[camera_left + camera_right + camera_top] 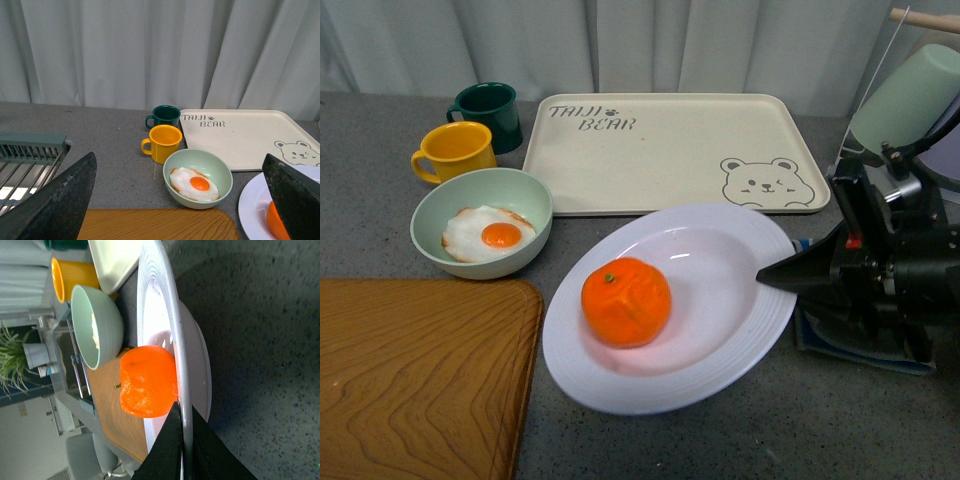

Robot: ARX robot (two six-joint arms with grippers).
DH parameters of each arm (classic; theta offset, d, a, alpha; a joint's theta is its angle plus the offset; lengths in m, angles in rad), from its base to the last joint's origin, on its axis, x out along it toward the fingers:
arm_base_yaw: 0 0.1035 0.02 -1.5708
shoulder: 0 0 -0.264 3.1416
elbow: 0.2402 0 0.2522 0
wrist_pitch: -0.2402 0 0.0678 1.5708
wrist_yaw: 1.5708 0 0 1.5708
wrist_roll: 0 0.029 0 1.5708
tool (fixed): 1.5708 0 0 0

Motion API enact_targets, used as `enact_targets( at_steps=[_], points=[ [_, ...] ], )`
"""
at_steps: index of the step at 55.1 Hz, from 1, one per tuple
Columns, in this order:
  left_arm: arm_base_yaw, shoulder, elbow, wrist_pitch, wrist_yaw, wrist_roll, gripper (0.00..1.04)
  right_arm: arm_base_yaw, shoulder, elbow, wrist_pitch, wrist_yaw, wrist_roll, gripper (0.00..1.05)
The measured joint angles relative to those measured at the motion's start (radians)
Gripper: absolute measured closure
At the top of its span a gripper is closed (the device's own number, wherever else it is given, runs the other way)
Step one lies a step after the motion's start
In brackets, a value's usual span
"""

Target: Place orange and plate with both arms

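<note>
The white ribbed plate (724, 229) is held tilted over the grey counter in front of the bear tray, and the orange (626, 301) sits in its well, left of centre. My right gripper (767, 277) is shut on the plate's right rim; in the right wrist view the black fingers (167, 440) pinch the rim (161, 315) right beside the orange (146, 382). My left gripper (179, 165) does not show in the front view. It hangs open above the counter's left side with nothing between its fingers (60, 205). The plate's edge (251, 200) and the orange (274, 221) show behind its other finger.
A cream bear-print tray (670, 150) lies behind the plate. A pale green bowl with a fried egg (517, 190), a yellow mug (455, 150) and a dark green mug (490, 110) stand at the left. A wooden board (420, 370) fills the front left. A dish rack (30, 155) stands further left.
</note>
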Motion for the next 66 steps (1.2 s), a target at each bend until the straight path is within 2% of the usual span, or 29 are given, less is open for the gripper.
enact_targets(
  at_steps=[7,14,34,40,53,54,62,66],
  points=[
    [0.000,0.000,0.000,0.000,0.000,0.000,0.07,-0.018,0.009,0.057,0.024,-0.011,0.031,1.04],
    [0.000,0.000,0.000,0.000,0.000,0.000,0.07,-0.036,0.077,0.213,0.060,-0.031,0.085,1.04],
    [0.000,0.000,0.000,0.000,0.000,0.000,0.07,-0.051,0.347,0.591,0.002,-0.014,0.150,1.04],
    [0.000,0.000,0.000,0.000,0.000,0.000,0.07,-0.047,0.445,0.748,-0.070,-0.011,0.167,1.04],
    [0.000,0.000,0.000,0.000,0.000,0.000,0.07,-0.038,0.557,0.912,-0.214,0.007,0.127,1.04],
    [0.000,0.000,0.000,0.000,0.000,0.000,0.07,-0.038,0.558,0.917,-0.225,0.008,0.117,1.03],
    [0.000,0.000,0.000,0.000,0.000,0.000,0.07,-0.040,0.525,0.866,-0.256,0.121,-0.018,0.71],
    [0.000,0.000,0.000,0.000,0.000,0.000,0.07,-0.045,0.492,0.814,-0.258,0.163,-0.078,0.60]
  ],
)
